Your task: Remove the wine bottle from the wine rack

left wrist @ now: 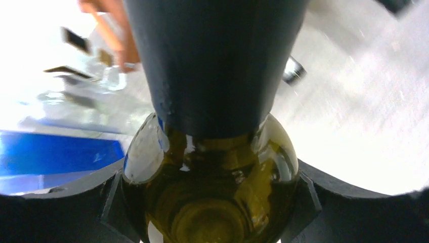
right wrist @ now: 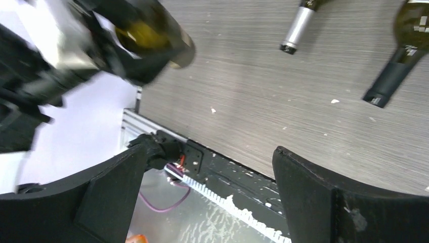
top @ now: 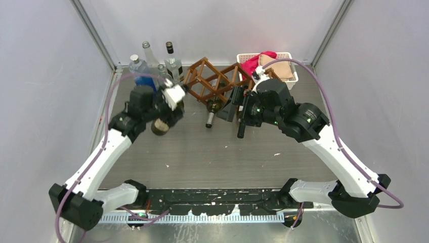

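Observation:
An olive-green wine bottle [left wrist: 212, 192] with a dark neck sits between the two fingers of my left gripper [left wrist: 210, 202], which is shut on its body. In the top view this wine bottle [top: 160, 125] hangs above the table, left of the brown lattice wine rack [top: 202, 76], with my left gripper [top: 165, 115] around it. Two more bottles lie at the rack with necks pointing forward, one silver-necked [top: 209, 120] and one black-necked [top: 242, 129]. My right gripper [right wrist: 210, 162] is open and empty; in the top view it [top: 233, 105] is just in front of the rack.
Several clear glass bottles [top: 146, 55] stand at the back left. A white basket [top: 293, 76] with red and tan cloths sits at the back right. The right wrist view shows the silver neck [right wrist: 298, 25], the dark bottle [right wrist: 404, 50] and the table's near edge [right wrist: 243, 172].

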